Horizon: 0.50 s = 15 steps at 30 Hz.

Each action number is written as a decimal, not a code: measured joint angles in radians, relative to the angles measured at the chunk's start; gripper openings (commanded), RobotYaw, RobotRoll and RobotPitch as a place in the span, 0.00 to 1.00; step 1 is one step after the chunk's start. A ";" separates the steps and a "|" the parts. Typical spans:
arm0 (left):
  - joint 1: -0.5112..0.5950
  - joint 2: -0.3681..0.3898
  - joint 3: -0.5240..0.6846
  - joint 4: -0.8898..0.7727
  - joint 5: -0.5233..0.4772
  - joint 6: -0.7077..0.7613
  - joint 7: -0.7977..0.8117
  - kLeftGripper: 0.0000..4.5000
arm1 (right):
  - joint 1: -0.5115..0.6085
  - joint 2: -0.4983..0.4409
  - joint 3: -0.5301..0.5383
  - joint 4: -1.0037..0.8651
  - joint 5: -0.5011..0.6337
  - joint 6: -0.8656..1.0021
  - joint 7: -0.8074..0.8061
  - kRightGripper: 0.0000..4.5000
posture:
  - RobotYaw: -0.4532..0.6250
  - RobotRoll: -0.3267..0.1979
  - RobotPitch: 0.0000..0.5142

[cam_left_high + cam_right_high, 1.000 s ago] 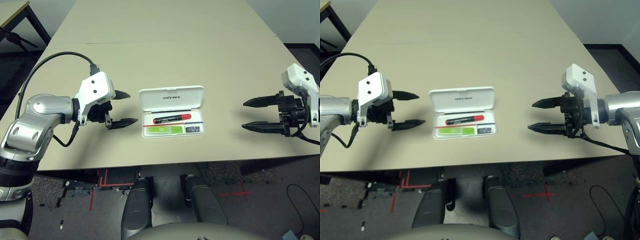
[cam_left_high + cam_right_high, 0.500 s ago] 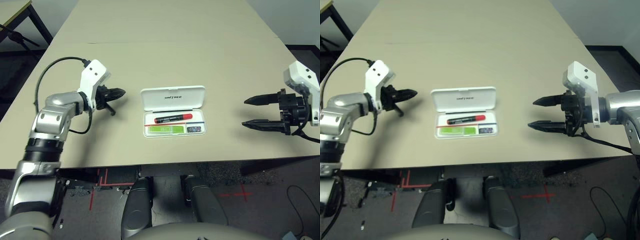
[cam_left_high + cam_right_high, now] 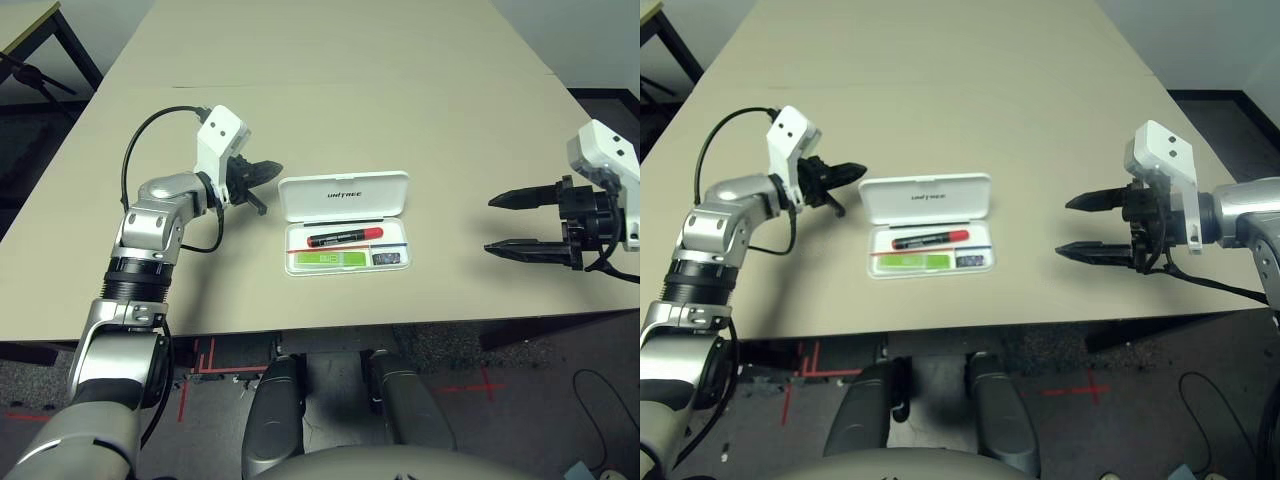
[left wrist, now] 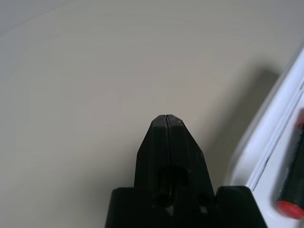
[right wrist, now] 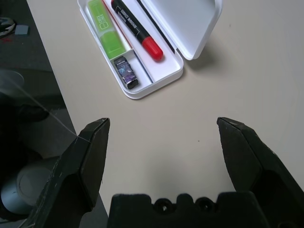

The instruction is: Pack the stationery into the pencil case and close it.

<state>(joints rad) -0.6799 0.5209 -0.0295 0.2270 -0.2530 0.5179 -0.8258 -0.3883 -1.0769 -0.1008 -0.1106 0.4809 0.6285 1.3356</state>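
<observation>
**Case lies open and packed, left gripper closed beside its lid**

The pencil case point(image 3: 346, 222) sits open at the centre of the head views, on the tan table point(image 3: 330, 80). Its lid stands tilted up, leaning back toward the top of the frame, the tray nearer the bottom. In the tray lie the red marker point(image 3: 345, 237), below it the green highlighter point(image 3: 332, 259) and, to the right of that, the small dark block point(image 3: 383, 258).

The left gripper point(image 3: 270, 171) is in the left half of the frame, its tip just beside the upper left corner of the lid; whether it touches I cannot tell. Its two fingers are pressed together with nothing between them.

The right gripper point(image 3: 503, 223) hangs at the right edge, well apart from the case, fingers spread wide and holding nothing
</observation>
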 measured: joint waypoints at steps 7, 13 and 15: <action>0.045 0.002 -0.021 -0.092 -0.022 0.054 -0.047 0.01 | -0.025 -0.002 0.010 0.009 -0.001 -0.004 0.002 1.00 | 0.34 0.62 0.31; 0.096 0.011 -0.042 -0.167 -0.035 0.083 -0.092 0.01 | -0.036 -0.002 0.015 0.029 -0.009 -0.011 0.009 1.00 | 0.35 0.62 0.31; 0.110 0.013 -0.056 -0.190 -0.040 0.093 -0.114 0.01 | -0.037 -0.002 0.016 0.031 -0.011 -0.014 0.011 1.00 | 0.35 0.62 0.31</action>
<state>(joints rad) -0.5704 0.5340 -0.0852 0.0369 -0.2935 0.6108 -0.9396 -0.4248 -1.0788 -0.0845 -0.0797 0.4702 0.6150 1.3465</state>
